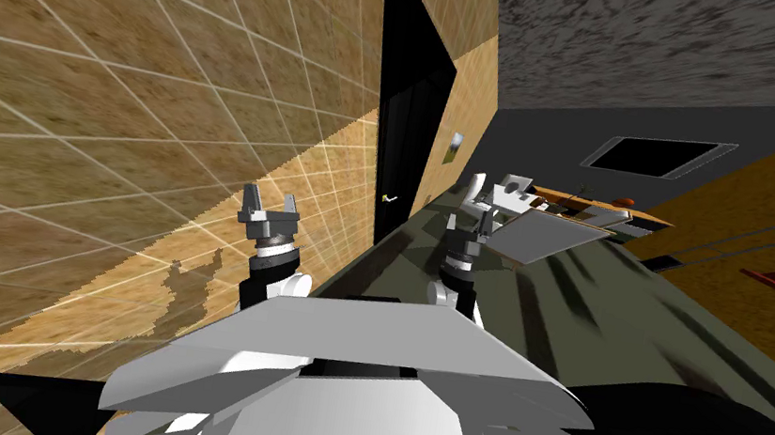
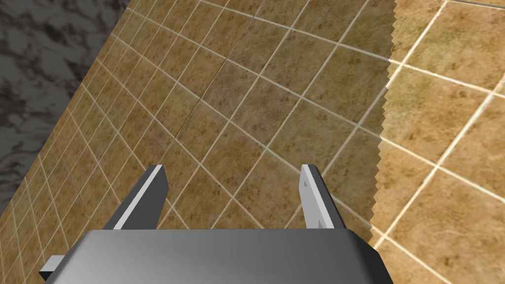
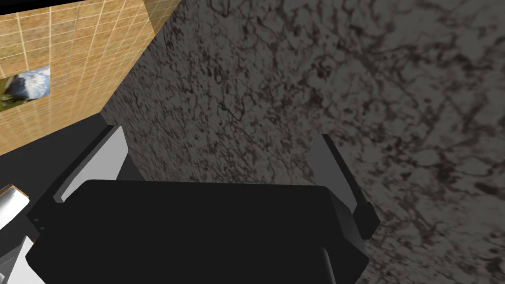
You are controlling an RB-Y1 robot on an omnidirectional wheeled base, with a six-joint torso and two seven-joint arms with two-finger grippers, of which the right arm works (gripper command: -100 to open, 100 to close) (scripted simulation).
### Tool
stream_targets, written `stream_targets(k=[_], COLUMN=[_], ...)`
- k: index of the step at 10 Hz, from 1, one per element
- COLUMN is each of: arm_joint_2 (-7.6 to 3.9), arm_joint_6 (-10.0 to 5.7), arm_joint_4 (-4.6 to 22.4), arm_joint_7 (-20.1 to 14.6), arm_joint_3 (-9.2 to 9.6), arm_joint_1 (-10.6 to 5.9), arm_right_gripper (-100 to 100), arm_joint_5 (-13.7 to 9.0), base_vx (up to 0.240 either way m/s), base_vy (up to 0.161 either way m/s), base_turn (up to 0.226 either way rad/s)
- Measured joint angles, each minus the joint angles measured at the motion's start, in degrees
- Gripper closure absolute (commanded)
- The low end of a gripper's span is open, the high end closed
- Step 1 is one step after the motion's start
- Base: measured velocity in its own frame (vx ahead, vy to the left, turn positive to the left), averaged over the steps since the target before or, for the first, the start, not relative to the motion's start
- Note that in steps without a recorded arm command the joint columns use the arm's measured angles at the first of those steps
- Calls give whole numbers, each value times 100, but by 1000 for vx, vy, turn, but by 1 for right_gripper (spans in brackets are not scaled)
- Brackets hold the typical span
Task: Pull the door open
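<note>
Room with a tan tiled wall holding a near-black door, its small pale lever handle well ahead. The left tool and right tool: blades parted, empty. Hazard: a skewed reach may scrape the wall or slip off the lever.

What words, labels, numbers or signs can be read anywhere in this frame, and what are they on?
None can be read.
The small picture on the tiled wall shows a scene with no lettering.
The dark door and its handle carry no marks.
</note>
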Motion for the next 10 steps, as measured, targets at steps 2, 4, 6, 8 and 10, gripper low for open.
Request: stream_targets(k=[2, 4, 6, 8, 10], arm_joint_2=[-63, -129, -180, -244, -293], arm_joint_6=[-24, -74, -134, -183, -226], arm_joint_4=[234, 530, 783, 1044, 1386], arm_joint_7=[-8, -24, -38, -60, -64], arm_joint_3=[-14, -11, 5, 3, 7], arm_joint_1=[-106, -218, -289, -370, -520], arm_right_gripper=[-100, -100, -100, -100, -100], arm_joint_5=[-8, -11, -11, -21, -20], base_vx=[89, 105, 78, 71, 71], base_vy=[-37, -63, -54, -58, -72], base_turn=[130, 114, 117, 126, 146])
